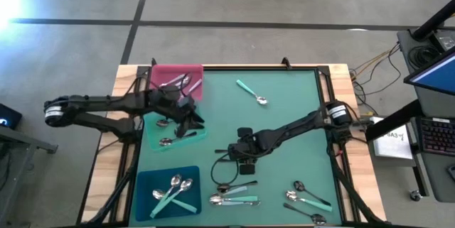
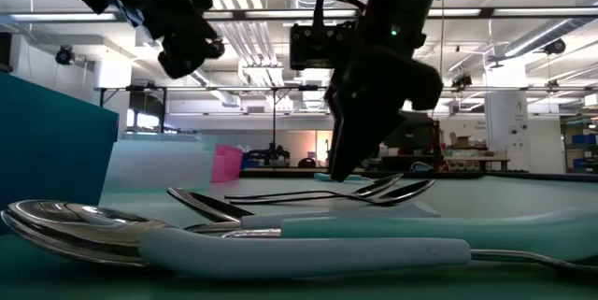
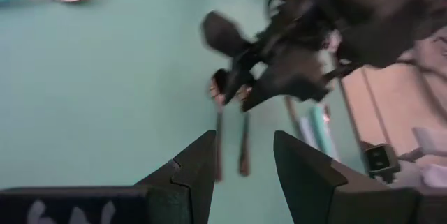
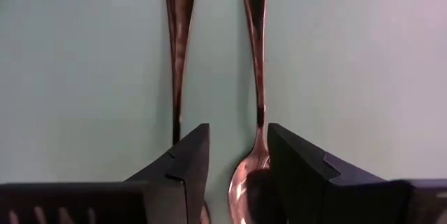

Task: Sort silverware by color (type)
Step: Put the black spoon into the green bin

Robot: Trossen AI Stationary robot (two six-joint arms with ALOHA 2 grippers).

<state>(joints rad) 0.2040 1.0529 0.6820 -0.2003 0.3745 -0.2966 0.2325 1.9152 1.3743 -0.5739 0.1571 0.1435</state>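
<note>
The right gripper [image 4: 234, 175] is low over the middle of the green mat [image 1: 284, 107], its fingers partly open with a gap between them. It stands over two all-silver spoons [image 4: 255, 77] that lie side by side on the mat; one spoon's neck sits in the gap, but the fingers do not clamp it. The left gripper [image 3: 241, 175] is open and holds nothing; it hangs above the light green tray [image 1: 186, 137], where two spoons [image 1: 165, 141] lie. The pink tray [image 1: 176, 80] holds pale-handled pieces, and the blue tray [image 1: 168, 192] holds teal-handled spoons [image 1: 174, 189]. One teal-handled spoon [image 1: 252, 93] lies alone at the far side of the mat, and more silverware [image 1: 234, 199] lies along the near edge.
</note>
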